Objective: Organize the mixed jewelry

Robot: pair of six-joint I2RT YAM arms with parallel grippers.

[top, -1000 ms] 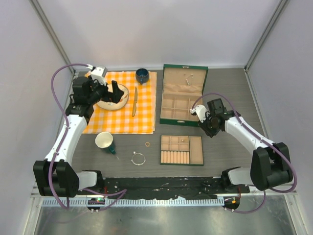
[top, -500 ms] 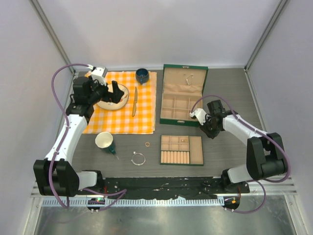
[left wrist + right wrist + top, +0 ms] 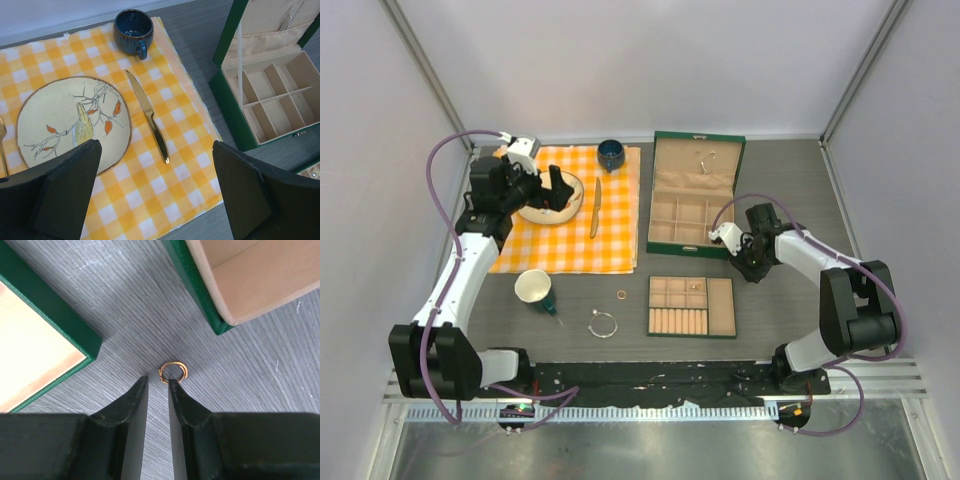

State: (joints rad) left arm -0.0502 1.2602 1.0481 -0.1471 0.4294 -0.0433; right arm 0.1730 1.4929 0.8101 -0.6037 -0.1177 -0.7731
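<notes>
I read the top external view from high above the near edge of the table [image 3: 790,180], facing down, far off. The left wrist view looks obliquely down between the left gripper [image 3: 157,150] jaws. The right wrist view sits close to the tabletop, behind the right gripper [image 3: 157,381]. All three share the green box [image 3: 695,195], to the right of the left jaws and ahead-left of the right jaws.

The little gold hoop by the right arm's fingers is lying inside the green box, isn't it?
No. The gold hoop lies on the bare grey table, between the green box and the green tray, just ahead of the right fingers. The right wrist view shows it.
</notes>
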